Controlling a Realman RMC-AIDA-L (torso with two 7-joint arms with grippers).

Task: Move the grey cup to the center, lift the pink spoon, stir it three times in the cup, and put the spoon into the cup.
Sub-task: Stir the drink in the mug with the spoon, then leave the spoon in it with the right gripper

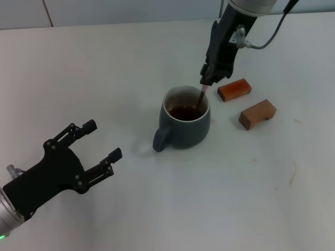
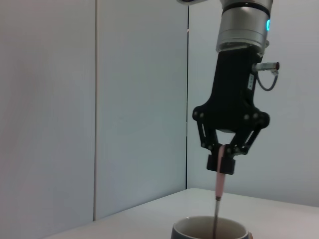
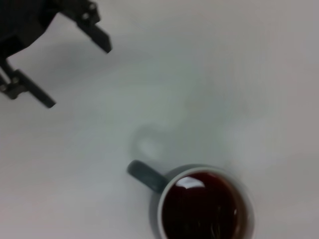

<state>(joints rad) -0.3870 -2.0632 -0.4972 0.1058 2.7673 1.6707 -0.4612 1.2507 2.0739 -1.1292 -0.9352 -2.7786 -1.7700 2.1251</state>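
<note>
Pink-handled thin metal spoon hangs near-upright, pinched by the right gripper, bowl dipped in the dark blue-grey ceramic mug; left gripper idles spread, well apart.

Matt grey cup (glossy dark liquid inside), smooth matt white table.

A bare robot test room, not a home.
You're looking at a plain white desk against blank pale wall panels, with only a mug and two orange-brown blocks laid out.
</note>
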